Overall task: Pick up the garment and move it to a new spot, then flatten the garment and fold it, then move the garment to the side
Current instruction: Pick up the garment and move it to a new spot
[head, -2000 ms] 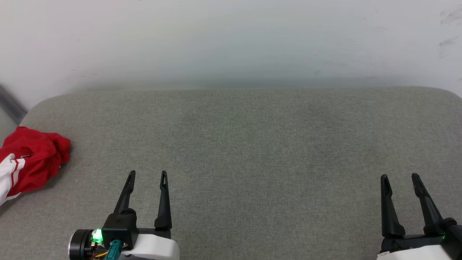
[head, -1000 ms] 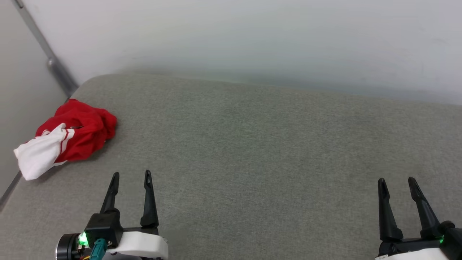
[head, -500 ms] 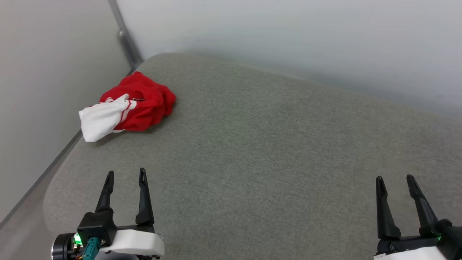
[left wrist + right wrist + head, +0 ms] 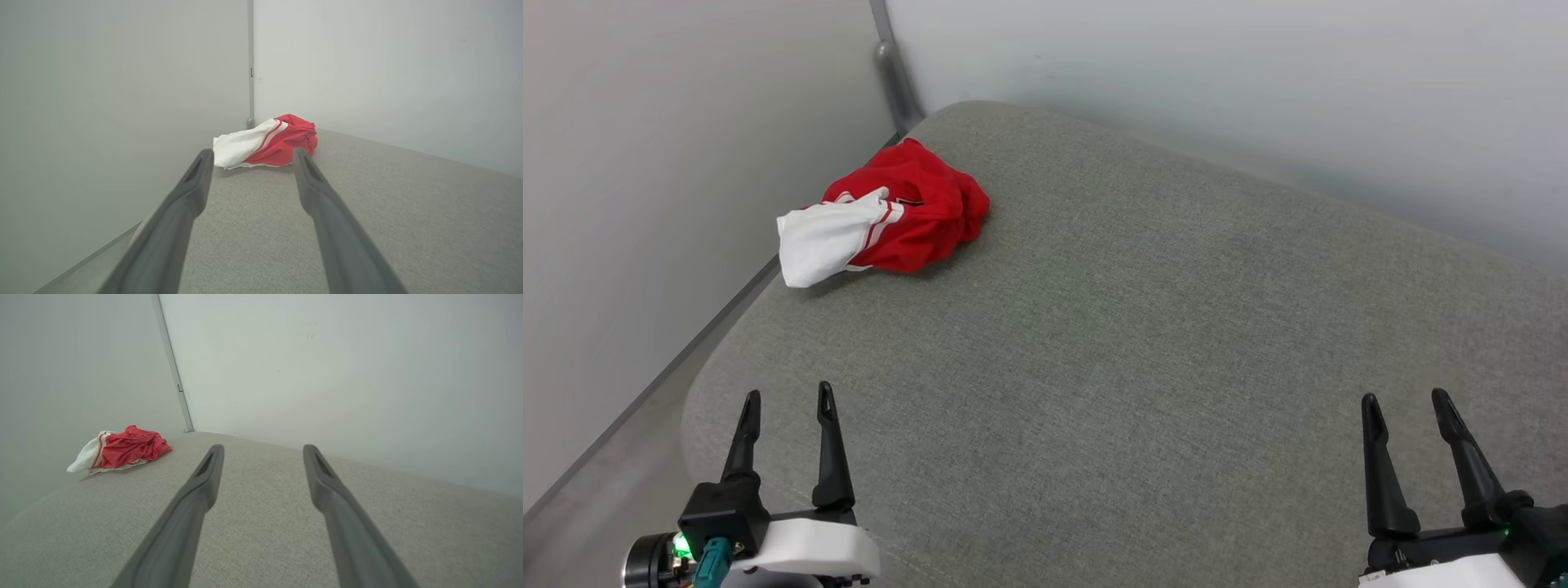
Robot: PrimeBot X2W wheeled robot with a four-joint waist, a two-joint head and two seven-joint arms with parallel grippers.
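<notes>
On a grey fabric tabletop in a white-walled corner, the crumpled red-and-white garment lies well beyond the left claw and right claw, both released and empty.

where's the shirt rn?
The shirt lies crumpled at the far left corner of the grey cushion in the head view, beside the wall post, well ahead of the open left gripper.
</notes>
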